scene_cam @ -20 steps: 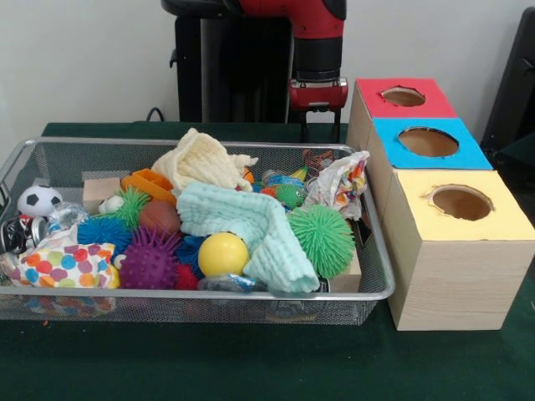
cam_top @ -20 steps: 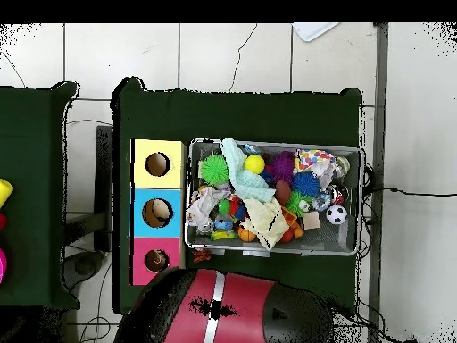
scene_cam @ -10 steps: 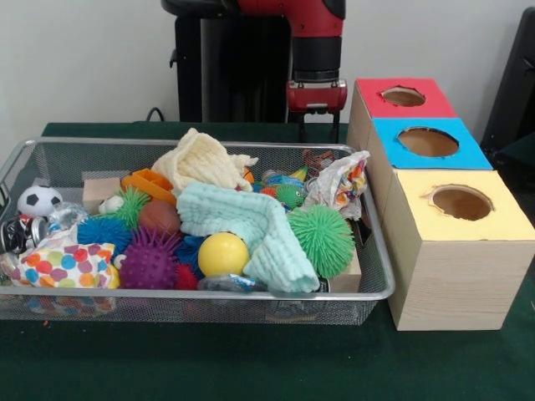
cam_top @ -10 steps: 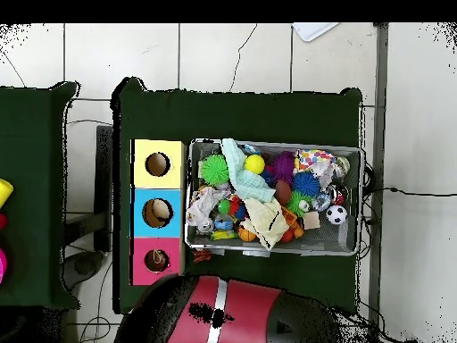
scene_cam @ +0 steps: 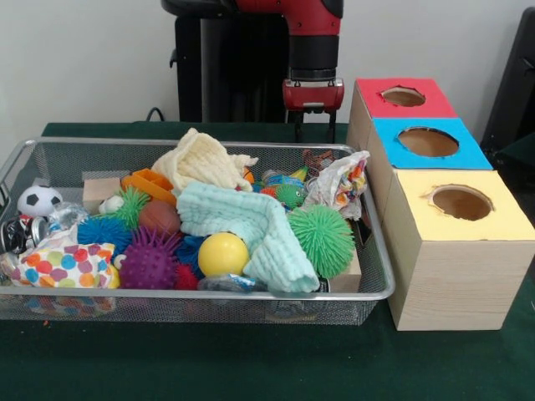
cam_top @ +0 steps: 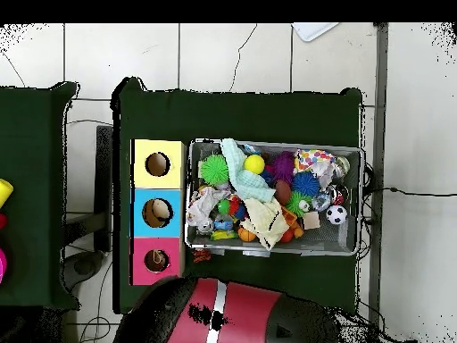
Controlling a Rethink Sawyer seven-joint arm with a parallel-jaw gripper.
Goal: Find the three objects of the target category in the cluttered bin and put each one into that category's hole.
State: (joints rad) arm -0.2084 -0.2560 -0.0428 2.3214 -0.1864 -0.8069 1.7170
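Note:
A wire mesh bin point(scene_cam: 209, 294) holds a jumble of toys. At the front lie a yellow ball point(scene_cam: 222, 252), a green spiky ball point(scene_cam: 322, 238), a purple spiky ball point(scene_cam: 150, 261) and a pale green cloth point(scene_cam: 251, 221). Further back are a cream cloth point(scene_cam: 201, 160), a wooden block point(scene_cam: 100, 190) and a small soccer ball point(scene_cam: 38, 200). Beside the bin stand three boxes with holes on top: red point(scene_cam: 372, 104), blue point(scene_cam: 393, 154), yellow point(scene_cam: 501, 221). My gripper point(scene_cam: 314, 127) hangs open and empty behind the bin's far rim, next to the red box. From overhead, the arm point(cam_top: 223, 313) hides it.
A crumpled printed wrapper point(scene_cam: 338, 184) leans at the bin's end nearest the boxes. A spotted bag point(scene_cam: 63, 266) fills the opposite front corner. From overhead the bin point(cam_top: 273, 253) lies right of the box row point(cam_top: 140, 214) on the green cloth.
The arm's wrist has drifted slightly left in the front view and drawn back a little toward the base from overhead. The bin's contents have not moved.

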